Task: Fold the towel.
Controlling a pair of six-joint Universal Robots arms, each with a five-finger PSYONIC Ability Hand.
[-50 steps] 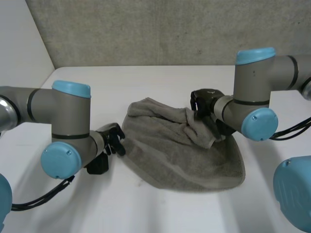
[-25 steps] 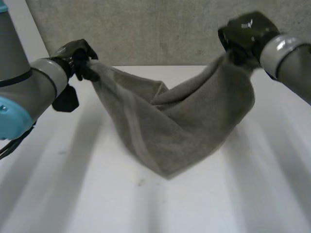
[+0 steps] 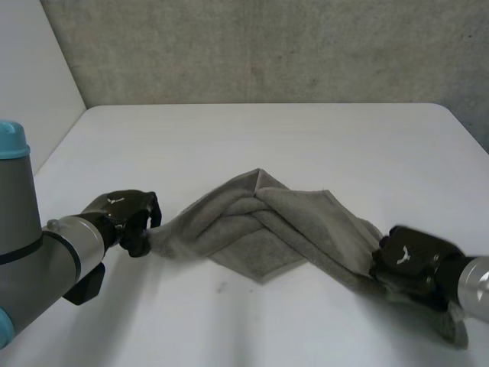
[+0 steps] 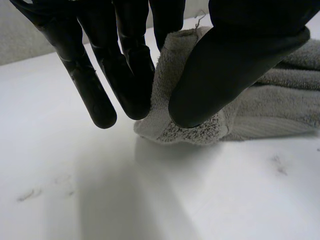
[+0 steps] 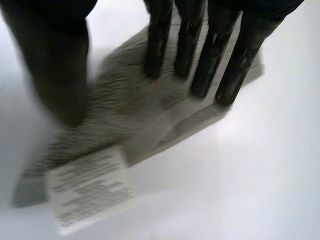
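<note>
The grey towel (image 3: 302, 222) lies near the front of the white table (image 3: 306, 138), drawn out in a twisted band between the 2 hands. The left hand (image 3: 122, 218) pinches 1 corner between thumb (image 4: 235, 60) and fingers (image 4: 127, 70), just above the table. The right hand (image 3: 409, 260) is clamped on the opposite end, its fingers (image 5: 200, 55) straight across the cloth against the thumb. A white label (image 5: 90, 187) sticks out past that hand.

Right hand (image 5: 57, 70) fingers (image 5: 200, 60) pinch the towel (image 5: 125, 115) corner.
</note>
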